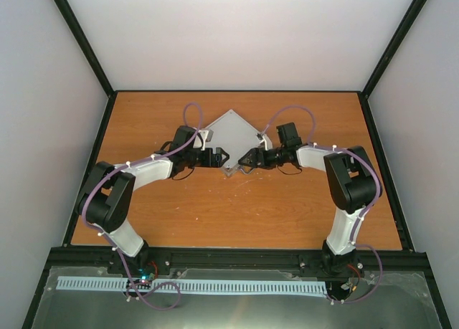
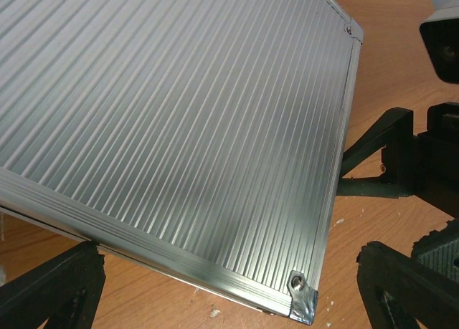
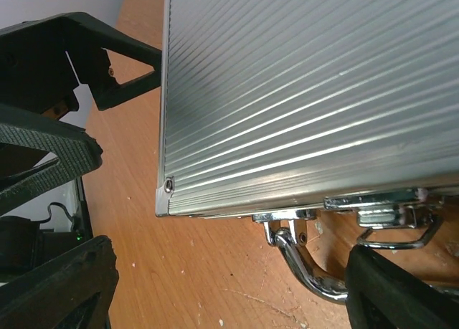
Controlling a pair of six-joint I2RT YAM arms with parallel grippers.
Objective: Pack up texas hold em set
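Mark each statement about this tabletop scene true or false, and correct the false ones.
1. The aluminium case lies closed on the table. True.
2. Chips and cards lie scattered around the case. False: no chips or cards show in any view.
3. The left gripper is shut on the metal handle. False: its jaws stand open beside the case's near corner and hold nothing.
4. The handle and a latch show along the case edge in the right wrist view. True.
5. The right gripper is open, facing the left one across the case's near corner. True.
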